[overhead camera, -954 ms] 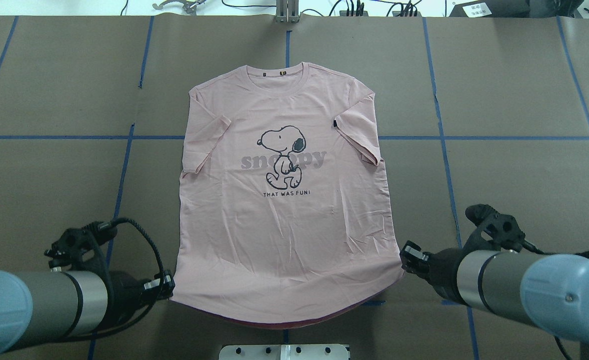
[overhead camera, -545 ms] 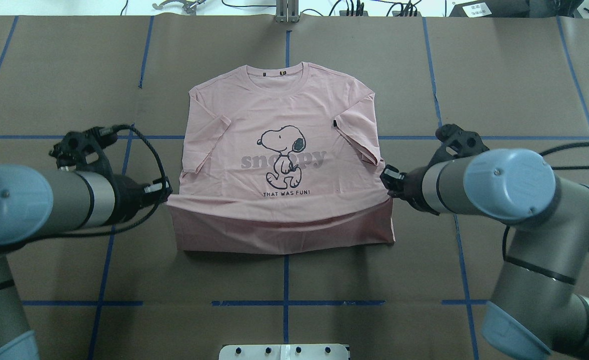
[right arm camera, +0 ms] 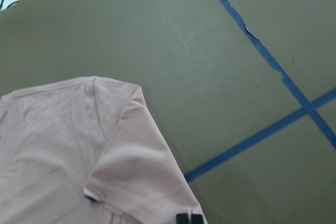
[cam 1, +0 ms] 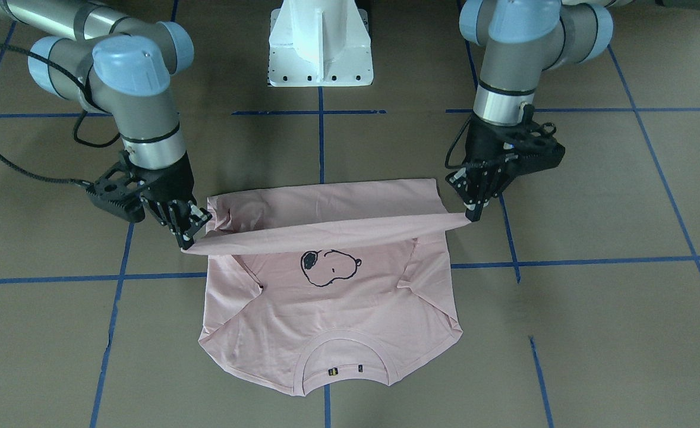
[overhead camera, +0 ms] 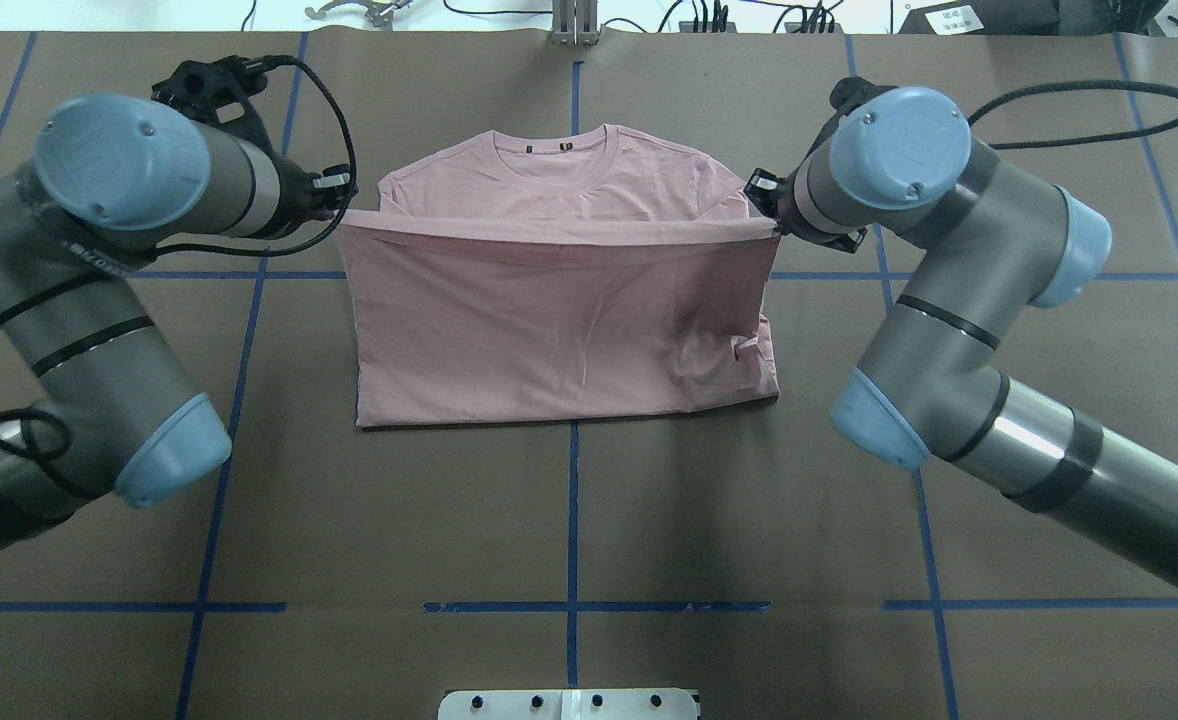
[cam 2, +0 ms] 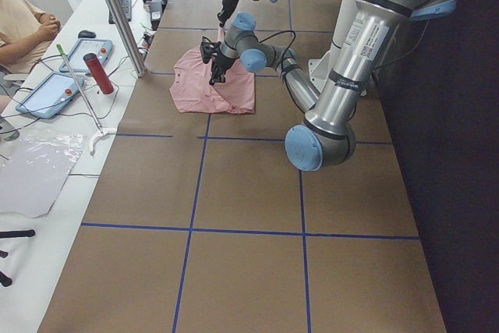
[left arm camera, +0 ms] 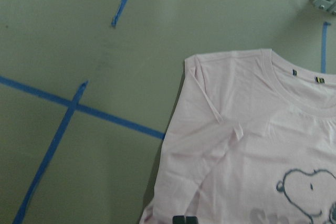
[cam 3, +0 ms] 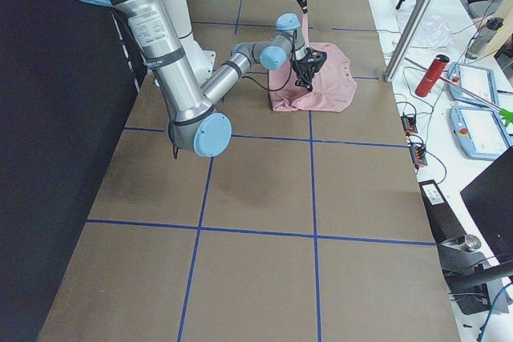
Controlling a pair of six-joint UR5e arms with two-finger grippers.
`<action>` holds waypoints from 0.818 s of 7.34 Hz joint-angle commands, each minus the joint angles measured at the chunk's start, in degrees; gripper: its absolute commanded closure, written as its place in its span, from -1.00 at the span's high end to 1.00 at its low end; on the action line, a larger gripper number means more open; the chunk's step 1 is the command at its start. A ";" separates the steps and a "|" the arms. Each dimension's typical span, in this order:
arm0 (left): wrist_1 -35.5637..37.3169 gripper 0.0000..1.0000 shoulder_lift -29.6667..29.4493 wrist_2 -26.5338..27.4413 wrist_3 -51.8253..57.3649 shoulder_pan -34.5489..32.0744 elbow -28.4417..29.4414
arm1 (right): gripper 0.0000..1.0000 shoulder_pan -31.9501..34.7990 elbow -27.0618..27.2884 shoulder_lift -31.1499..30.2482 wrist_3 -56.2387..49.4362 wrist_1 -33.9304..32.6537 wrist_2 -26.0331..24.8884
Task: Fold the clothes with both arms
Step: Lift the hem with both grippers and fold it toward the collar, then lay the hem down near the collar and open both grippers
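Observation:
The pale pink T-shirt (overhead camera: 559, 330) lies on the brown table, its lower half doubled over so the plain back faces up. My left gripper (overhead camera: 337, 212) is shut on one hem corner and my right gripper (overhead camera: 764, 210) on the other. Between them the hem hangs taut just above the chest. From across the table, the left gripper (cam 1: 472, 214) and right gripper (cam 1: 186, 241) hold the hem over the T-shirt (cam 1: 332, 309), with the Snoopy head and collar still showing. The left wrist view shows the collar and shoulder (left arm camera: 247, 129). In the right wrist view, a sleeve (right arm camera: 126, 171) is visible.
The white pedestal base (cam 1: 320, 41) stands at the robot's side of the table. Blue tape lines (overhead camera: 571, 500) cross the brown cover. A red bottle (cam 2: 98, 72), tablets and a seated person (cam 2: 23, 25) are on the white bench beyond the far edge.
Both grippers have carried the hem from the near edge across the shirt toward the collar. The fold now covers the lettering and most of the print.

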 commanded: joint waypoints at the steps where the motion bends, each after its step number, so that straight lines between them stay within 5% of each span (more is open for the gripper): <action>1: -10.02 -1.00 -3.85 2.49 2.55 -2.06 13.98 | -1.00 2.67 -15.45 10.82 -0.85 0.76 0.47; 3: -17.75 -1.00 -6.06 4.88 4.33 -1.98 23.67 | -1.00 3.56 -28.37 13.32 -0.94 13.53 0.38; 6: -22.87 -1.00 -9.13 4.71 4.33 -1.28 31.18 | -1.00 2.42 -31.68 14.03 -1.11 14.65 0.65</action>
